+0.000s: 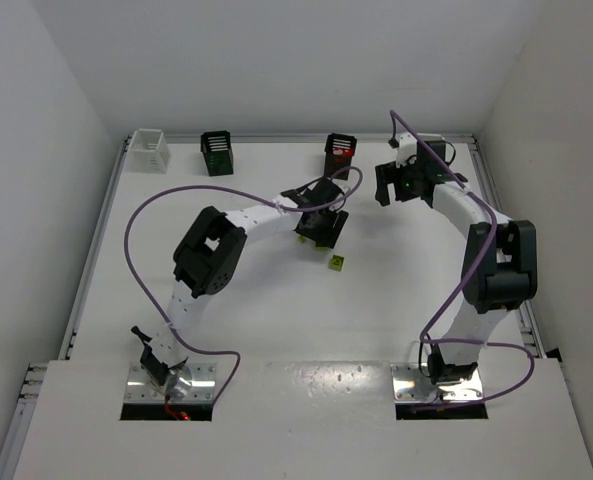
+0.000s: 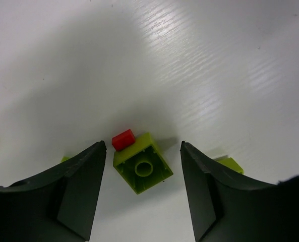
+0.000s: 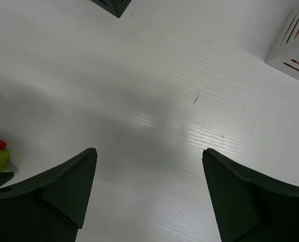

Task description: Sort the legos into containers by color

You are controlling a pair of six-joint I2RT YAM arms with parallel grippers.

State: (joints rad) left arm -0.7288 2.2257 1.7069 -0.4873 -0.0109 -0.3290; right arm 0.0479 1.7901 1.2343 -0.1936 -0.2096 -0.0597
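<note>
left hand (image 2: 142,151): wide apart, empty, low over surface (image 2: 215,60), straddling yellow-green lego (image 2: 143,170) with red lego (image 2: 123,139) touching its far corner. likely step: grasp pending. next: close squarely, lift, carry to far containers (image 1: 217,152). right hand (image 3: 148,156): wide, empty.

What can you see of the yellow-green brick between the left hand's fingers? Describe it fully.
The small yellow-green plastic brick is square, its hollow side with a round central tube facing the camera. It lies turned diagonally on the white table, between the open left hand's dark fingers, touching neither. A small red piece sits against its far corner.
</note>
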